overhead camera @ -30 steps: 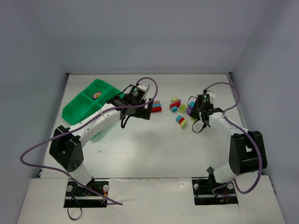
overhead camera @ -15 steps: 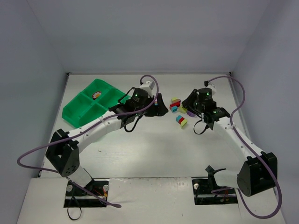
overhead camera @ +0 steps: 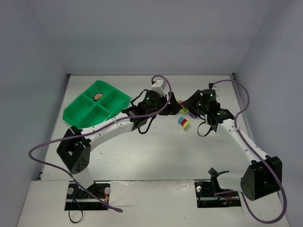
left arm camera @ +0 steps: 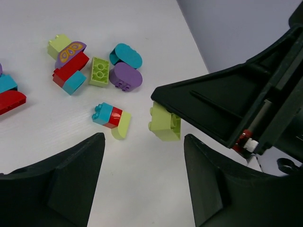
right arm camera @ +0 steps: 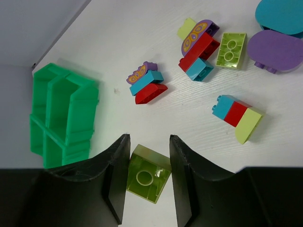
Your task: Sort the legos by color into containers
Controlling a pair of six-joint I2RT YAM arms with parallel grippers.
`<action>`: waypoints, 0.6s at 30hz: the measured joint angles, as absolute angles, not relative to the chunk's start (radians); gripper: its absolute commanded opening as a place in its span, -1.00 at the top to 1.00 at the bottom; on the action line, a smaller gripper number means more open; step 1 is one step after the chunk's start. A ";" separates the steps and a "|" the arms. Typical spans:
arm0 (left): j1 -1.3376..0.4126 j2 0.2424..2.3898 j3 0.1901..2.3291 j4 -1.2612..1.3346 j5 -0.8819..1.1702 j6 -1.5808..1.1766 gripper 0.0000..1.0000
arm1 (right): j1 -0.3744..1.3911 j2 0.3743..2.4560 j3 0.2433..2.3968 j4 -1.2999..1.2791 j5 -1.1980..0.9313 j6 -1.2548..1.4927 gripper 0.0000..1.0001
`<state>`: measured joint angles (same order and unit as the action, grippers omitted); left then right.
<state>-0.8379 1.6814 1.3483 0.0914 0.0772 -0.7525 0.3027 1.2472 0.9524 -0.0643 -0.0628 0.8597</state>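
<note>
Lit brightly, evenly from above
Throws soft shadows beside the legos (left arm camera: 112,116), slightly washes out the white table (left arm camera: 142,189), blurs dark foreground in wrist views

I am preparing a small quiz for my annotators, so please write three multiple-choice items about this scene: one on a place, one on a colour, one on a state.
1. In the top view, the bright green plastic four-compartment tray lies:
A) left of the left gripper
B) right of the right gripper
C) between the two
2. The small plastic brick in the right gripper is:
A) red
B) yellow-green
C) purple
3. The left gripper is:
A) shut on a brick
B) open and empty
C) out of view
Answers: 1 A, the tray lies far left in that view. 2 B, the right wrist view shows that colour between the jaws. 3 B, its jaws stand apart with nothing between them.
</note>
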 measured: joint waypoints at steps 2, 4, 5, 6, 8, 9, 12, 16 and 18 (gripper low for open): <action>-0.839 1.695 1.351 0.096 0.069 -0.748 -0.15 | 0.303 1.247 0.952 -0.064 -0.072 0.873 1.00; -0.840 1.711 1.361 0.097 0.062 -0.743 -0.15 | 0.303 1.247 0.952 -0.064 -0.080 0.888 1.00; -0.841 1.718 1.364 0.100 0.061 -0.741 -0.15 | 0.303 1.247 0.953 -0.064 -0.083 0.893 1.00; -0.843 1.724 1.367 0.104 0.059 -0.739 -0.15 | 0.303 1.247 0.954 -0.064 -0.086 0.898 1.00; -0.846 1.730 1.369 0.112 0.059 -0.737 -0.15 | 0.303 1.247 0.957 -0.064 -0.088 0.907 1.00; -0.848 1.732 1.369 0.117 0.059 -0.737 -0.15 | 0.303 1.247 0.958 -0.063 -0.090 0.912 1.00; -0.851 1.738 1.369 0.134 0.063 -0.737 -0.15 | 0.303 1.247 0.959 -0.064 -0.097 0.920 1.00; -0.853 1.747 1.369 0.148 0.068 -0.737 -0.11 | 0.303 1.247 0.959 -0.057 -0.107 0.931 1.00; -0.853 1.754 1.369 0.162 0.071 -0.737 -0.03 | 0.303 1.247 0.959 -0.046 -0.116 0.937 1.00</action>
